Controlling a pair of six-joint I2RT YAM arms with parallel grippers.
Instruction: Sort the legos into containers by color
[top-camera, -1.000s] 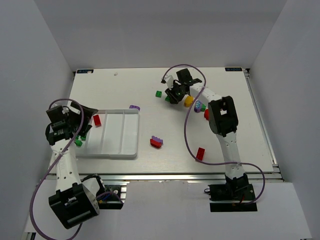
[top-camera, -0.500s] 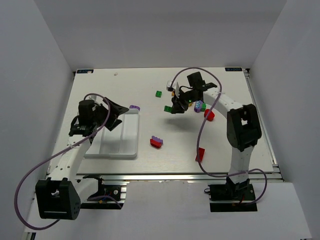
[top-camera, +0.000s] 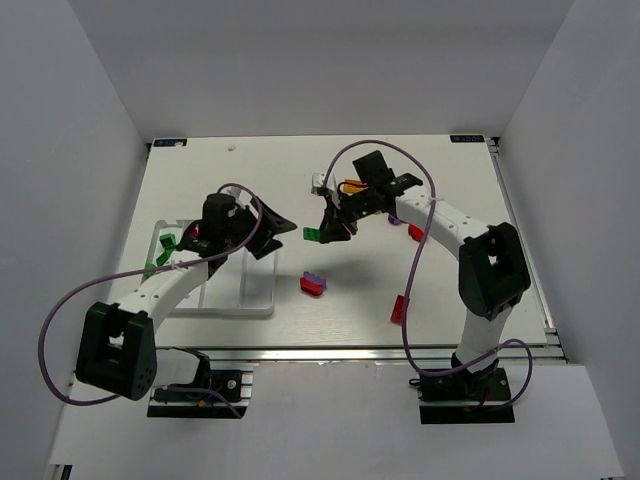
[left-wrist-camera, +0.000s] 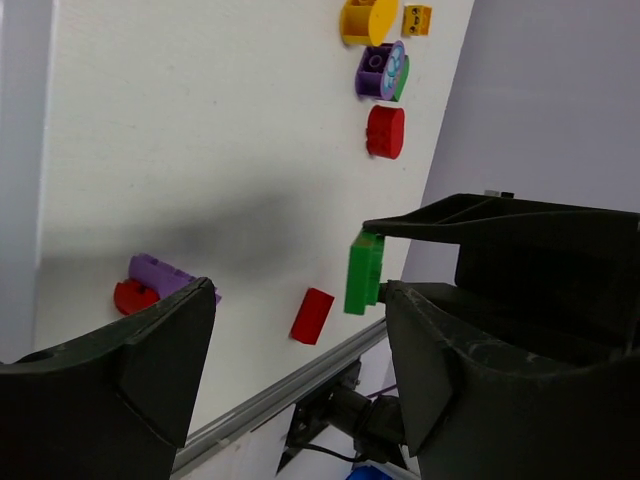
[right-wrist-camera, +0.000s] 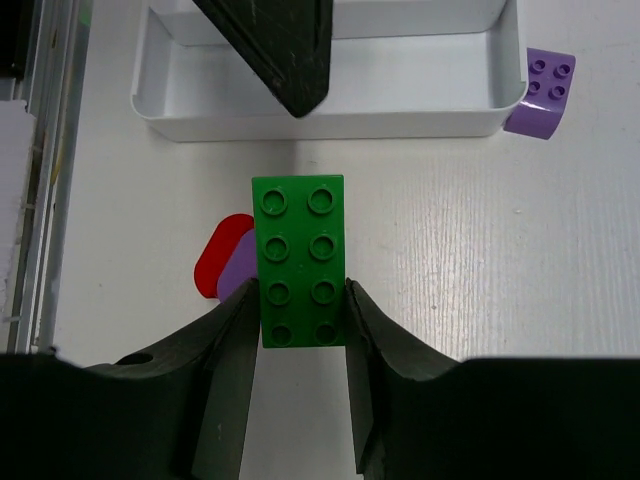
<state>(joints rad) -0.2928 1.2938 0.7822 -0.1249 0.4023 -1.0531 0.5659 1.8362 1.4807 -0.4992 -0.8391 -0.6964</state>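
— While the green brick (right-wrist-camera: 298, 260) hangs above the table (top-camera: 450, 290), what holds it?
— The right gripper (right-wrist-camera: 298, 312), clamped on its long sides, just right of the white tray (right-wrist-camera: 300, 125).
— And the left gripper (left-wrist-camera: 298, 350)?
— Spread apart, empty, over the tray's far right corner, near a purple brick (right-wrist-camera: 540, 90). A red and purple pair (right-wrist-camera: 225, 262) lies nearer.

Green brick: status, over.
Right gripper shut on green brick, above table, short of tray. Left gripper open, empty, at tray's edge, possibly blocking. Purple brick beside tray corner.
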